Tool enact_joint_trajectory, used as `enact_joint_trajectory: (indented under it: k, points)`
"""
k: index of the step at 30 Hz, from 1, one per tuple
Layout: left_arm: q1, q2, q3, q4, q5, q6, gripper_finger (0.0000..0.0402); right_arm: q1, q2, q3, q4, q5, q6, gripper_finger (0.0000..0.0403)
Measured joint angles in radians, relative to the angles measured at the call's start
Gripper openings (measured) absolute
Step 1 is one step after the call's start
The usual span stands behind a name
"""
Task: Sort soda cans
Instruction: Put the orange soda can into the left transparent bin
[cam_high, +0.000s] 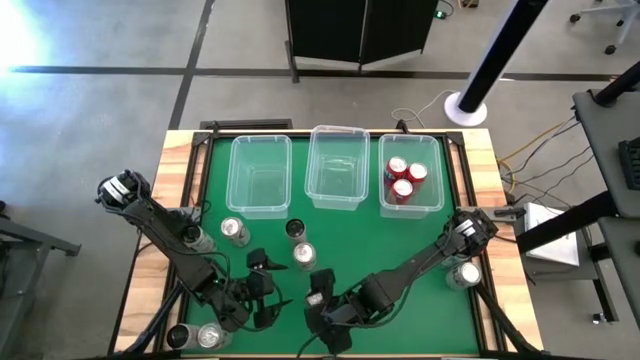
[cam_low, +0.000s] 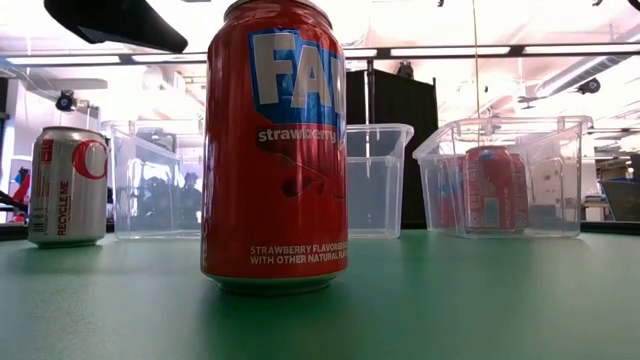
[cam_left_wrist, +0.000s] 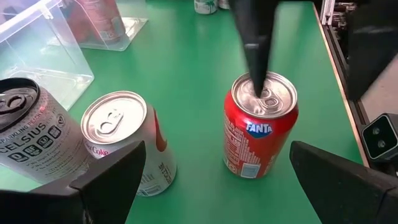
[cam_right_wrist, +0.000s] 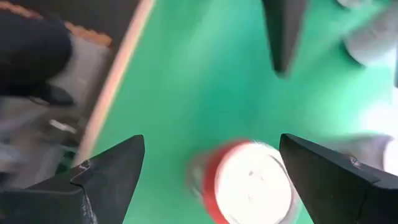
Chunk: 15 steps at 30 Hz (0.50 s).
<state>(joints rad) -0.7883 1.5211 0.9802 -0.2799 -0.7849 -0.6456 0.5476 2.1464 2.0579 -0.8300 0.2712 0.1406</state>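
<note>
A red Fanta soda can (cam_left_wrist: 261, 134) stands upright on the green table near its front edge, and it fills the low view (cam_low: 275, 150). My right gripper (cam_right_wrist: 211, 140) hangs open over it, and the can's pale top (cam_right_wrist: 249, 186) shows between its fingers. My left gripper (cam_left_wrist: 217, 146) is open to the can's left, level with it and a short way off. Beside it stand a silver Diet Coke can (cam_left_wrist: 127, 140) and a Celsius can (cam_left_wrist: 31, 134). Three red cans (cam_high: 403, 178) stand in the far right bin (cam_high: 436, 195). My right gripper has one finger (cam_left_wrist: 255, 50) coming down from above onto the red can's silver top (cam_left_wrist: 264, 96). I cannot tell whether the tip touches the top. The can stands upright on the table.
Two more clear bins (cam_high: 260, 175) (cam_high: 337, 165) stand along the far edge. Loose cans stand mid-table (cam_high: 235, 231) (cam_high: 295, 229) (cam_high: 304, 255), at the front left (cam_high: 210, 337) and at the right (cam_high: 464, 273). The table's wooden edge (cam_right_wrist: 118, 81) runs close to the right gripper.
</note>
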Motion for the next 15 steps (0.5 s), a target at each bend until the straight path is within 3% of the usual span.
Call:
enact_joint_trajectory:
  k: [8, 15]
  points:
    - [0.0, 0.0, 0.0, 0.0, -0.014, 0.005, 0.0382, -0.046, 0.001, -0.039, -0.003, 0.041, 0.011, 0.0368]
    - [0.0, 0.0, 0.0, -0.001, -0.017, 0.008, 0.0382, -0.092, 0.001, -0.109, 0.007, -0.118, 0.072, 0.0368]
